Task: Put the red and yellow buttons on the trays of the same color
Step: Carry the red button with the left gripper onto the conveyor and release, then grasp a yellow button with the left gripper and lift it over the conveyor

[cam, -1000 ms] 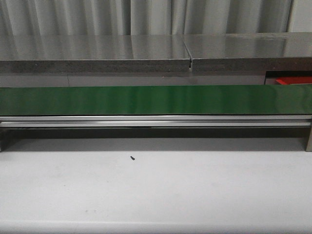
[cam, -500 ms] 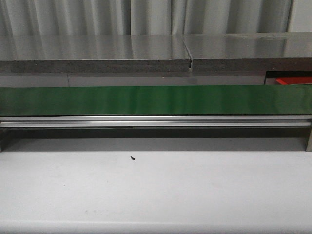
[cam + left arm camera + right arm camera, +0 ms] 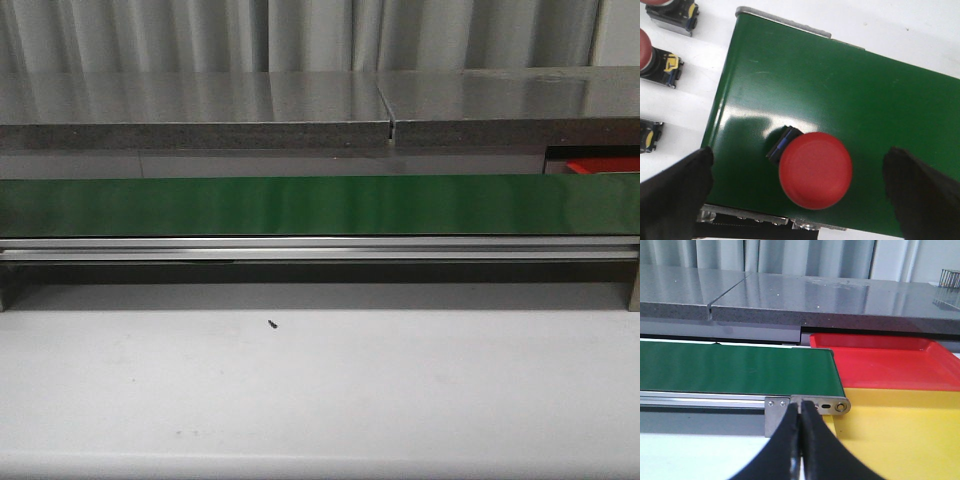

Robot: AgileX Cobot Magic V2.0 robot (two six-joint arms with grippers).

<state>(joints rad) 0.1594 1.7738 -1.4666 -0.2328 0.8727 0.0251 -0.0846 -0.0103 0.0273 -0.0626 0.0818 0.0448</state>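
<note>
Button [image 3: 815, 170], red, sat cap-up on the green belt [image 3: 850, 95], between the left gripper's [image 3: 797, 192] wide-apart fingers. Likely rigid, light plastic with a slick domed cap; grip the cap's rim. Right gripper [image 3: 801, 440] was closed, empty.

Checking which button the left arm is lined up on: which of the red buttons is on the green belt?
The red button between the open left claw; the other red-capped ones sit beside the belt.
</note>
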